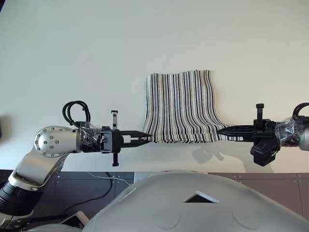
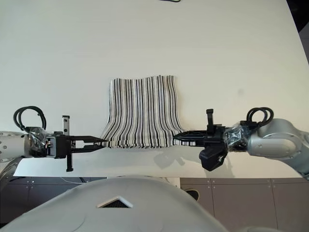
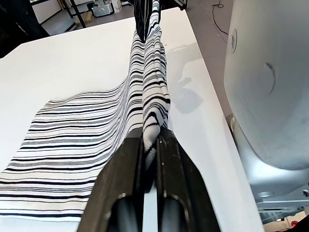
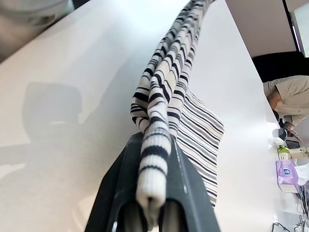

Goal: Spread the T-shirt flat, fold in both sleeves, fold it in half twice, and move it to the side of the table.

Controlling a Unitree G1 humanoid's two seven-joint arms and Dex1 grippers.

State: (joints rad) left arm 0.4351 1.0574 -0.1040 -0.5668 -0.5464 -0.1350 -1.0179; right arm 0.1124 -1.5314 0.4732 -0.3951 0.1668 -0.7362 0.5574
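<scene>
The black-and-white striped T-shirt [image 1: 181,104] lies folded on the white table [image 1: 72,53], its far part flat and its near edge lifted off the surface. My left gripper [image 1: 148,138] is shut on the near left corner of that edge. My right gripper [image 1: 221,131] is shut on the near right corner. The lifted edge hangs stretched between the two grippers, just above the table's front part. The left wrist view has the striped cloth [image 3: 149,111] pinched between the dark fingers [image 3: 176,169]. A rolled cloth edge [image 4: 157,130] sits clamped in the right wrist view.
The table's front edge [image 1: 72,170] runs just below both grippers. Bare white tabletop spreads to the left, right and beyond the shirt. A person [image 4: 289,104] stands past the table's far side, away from the shirt.
</scene>
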